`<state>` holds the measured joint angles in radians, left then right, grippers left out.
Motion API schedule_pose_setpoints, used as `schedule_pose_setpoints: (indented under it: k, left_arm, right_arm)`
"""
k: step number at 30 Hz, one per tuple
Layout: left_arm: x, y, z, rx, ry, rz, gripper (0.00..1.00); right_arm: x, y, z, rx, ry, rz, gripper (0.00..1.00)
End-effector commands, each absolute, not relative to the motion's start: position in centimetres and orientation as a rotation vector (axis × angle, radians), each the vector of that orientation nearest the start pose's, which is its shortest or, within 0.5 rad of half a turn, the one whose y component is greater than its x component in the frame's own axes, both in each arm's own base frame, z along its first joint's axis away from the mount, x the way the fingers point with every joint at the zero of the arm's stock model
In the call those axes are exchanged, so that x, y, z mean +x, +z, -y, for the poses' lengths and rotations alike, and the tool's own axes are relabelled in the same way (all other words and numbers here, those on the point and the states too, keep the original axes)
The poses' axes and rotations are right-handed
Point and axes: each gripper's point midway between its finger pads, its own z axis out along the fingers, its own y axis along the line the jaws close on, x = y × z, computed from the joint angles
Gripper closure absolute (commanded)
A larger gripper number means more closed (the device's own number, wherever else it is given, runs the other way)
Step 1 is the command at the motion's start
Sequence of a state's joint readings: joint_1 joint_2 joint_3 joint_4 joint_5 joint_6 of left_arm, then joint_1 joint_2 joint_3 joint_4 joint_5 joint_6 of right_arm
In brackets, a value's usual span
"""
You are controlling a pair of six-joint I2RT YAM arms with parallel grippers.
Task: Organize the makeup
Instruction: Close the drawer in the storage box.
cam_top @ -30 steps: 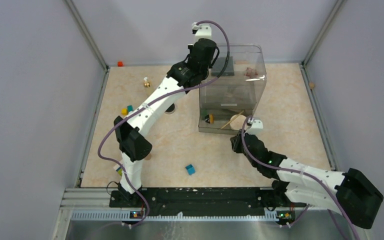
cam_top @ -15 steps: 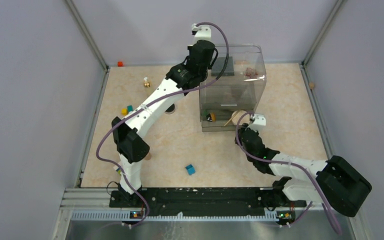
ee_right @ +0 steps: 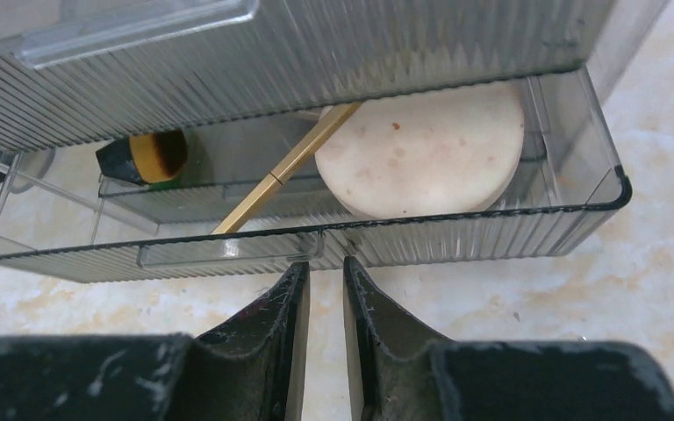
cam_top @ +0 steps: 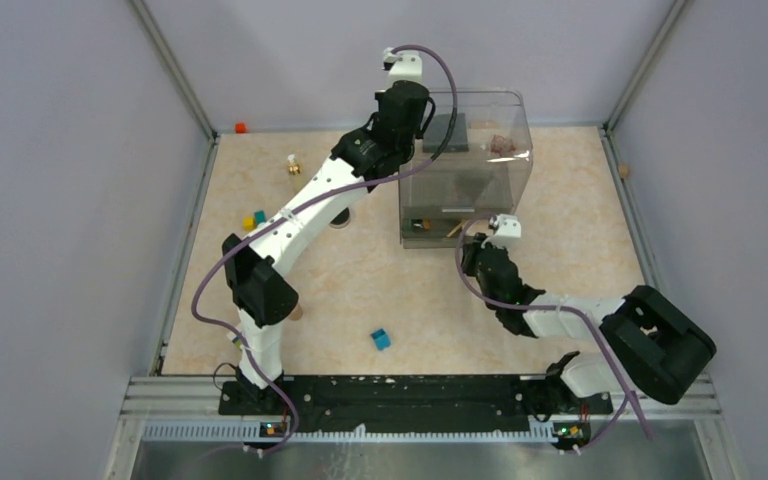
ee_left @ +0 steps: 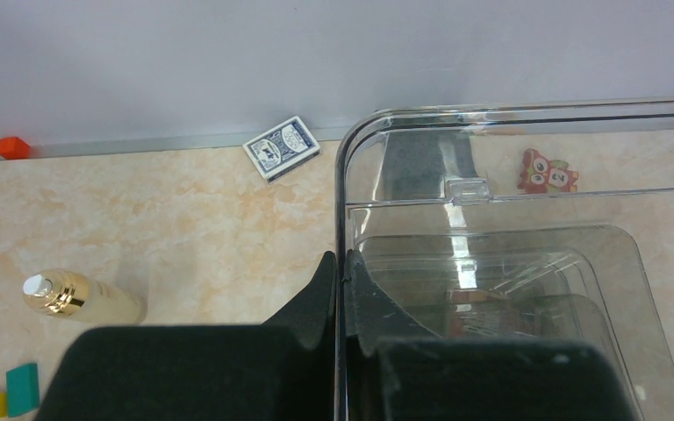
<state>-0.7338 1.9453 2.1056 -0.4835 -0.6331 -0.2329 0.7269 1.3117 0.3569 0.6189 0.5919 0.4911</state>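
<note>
A clear organizer box [cam_top: 480, 160] stands at the back of the table. My left gripper [ee_left: 343, 263] is shut on the box's left wall [ee_left: 342, 202], one finger inside and one outside; in the top view this gripper [cam_top: 410, 125] is at the box's left rim. My right gripper [ee_right: 324, 267] is narrowly open and holds nothing, its tips against the ribbed front of the bottom drawer [ee_right: 491, 237]. In the drawer lie a beige round disc [ee_right: 421, 158], a gold stick [ee_right: 281, 175] and a dark gold-capped item [ee_right: 145, 156]. A gold-capped bottle [ee_left: 79, 298] lies on the table to the left.
A patterned card box [ee_left: 282, 147] and a red cube [ee_left: 13, 146] sit by the back wall. Yellow and green blocks [cam_top: 253, 219] lie at the left, a blue cube [cam_top: 380, 339] near the front. A dark round item [cam_top: 340, 218] shows under the left arm.
My right gripper has moved toward the box and the drawer has slid inward with it. The left arm has stayed in place on the wall.
</note>
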Motion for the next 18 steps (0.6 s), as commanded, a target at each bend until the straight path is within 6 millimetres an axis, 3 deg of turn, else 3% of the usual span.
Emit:
schedule_pose_setpoints:
  k: [1,18]
  left_arm:
    - [45.3,34.8,29.6,0.102,-0.100,-1.869,1.00]
    - [44.5,34.0,29.9,0.125,-0.113,-1.892,1.00]
  right_arm:
    - [34.0,13.3,-19.1,0.175,0.372,-1.718,0.80]
    - [37.7,13.7,-18.6,0.224,0.344,-1.582,0.75]
